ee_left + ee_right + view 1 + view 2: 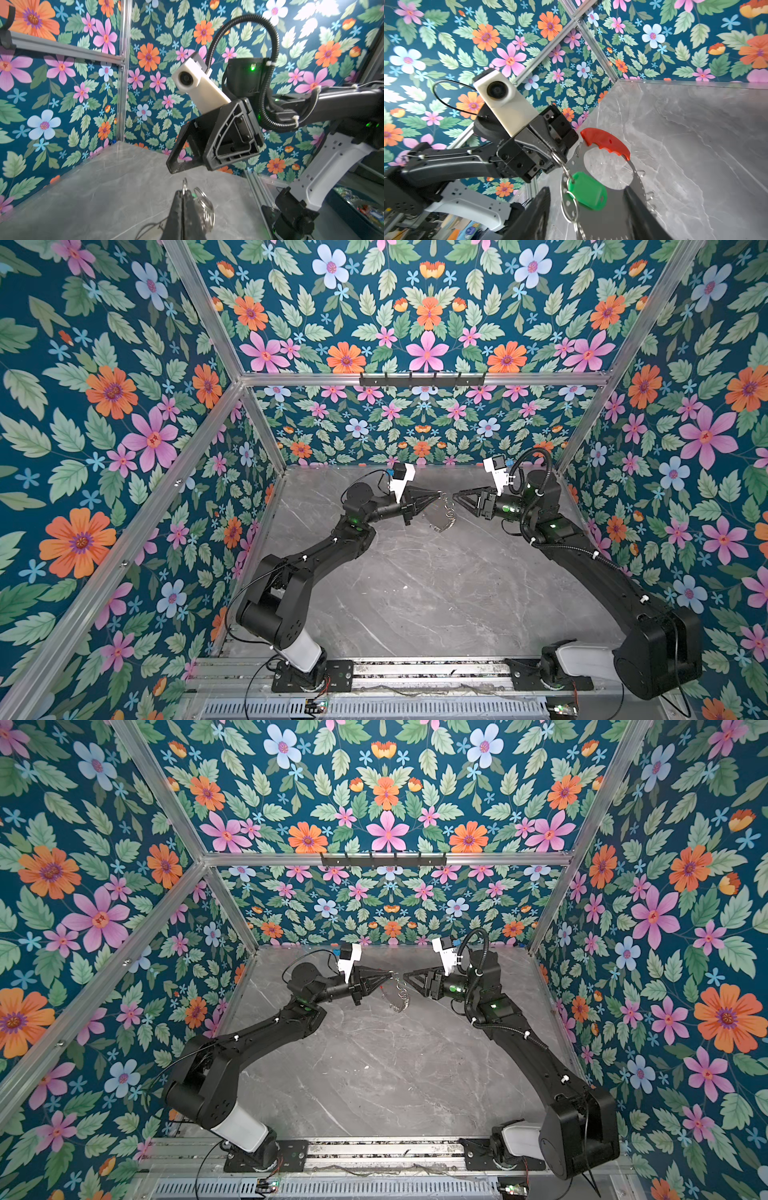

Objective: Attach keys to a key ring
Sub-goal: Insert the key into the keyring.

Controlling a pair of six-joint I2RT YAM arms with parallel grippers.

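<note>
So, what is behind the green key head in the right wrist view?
Behind the green key head, hung on a small silver ring in the left gripper, is the key ring with its red arc, and the marble table through it. The head covers part of its band.

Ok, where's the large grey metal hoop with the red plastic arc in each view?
Both top views: hoop between left gripper and right gripper.
Left wrist: only its small silver rings, beside the left gripper's shut fingers.
Right wrist: close up, its red arc beside the left gripper.
Shared landmark: left gripper, pinching one ring.
</note>
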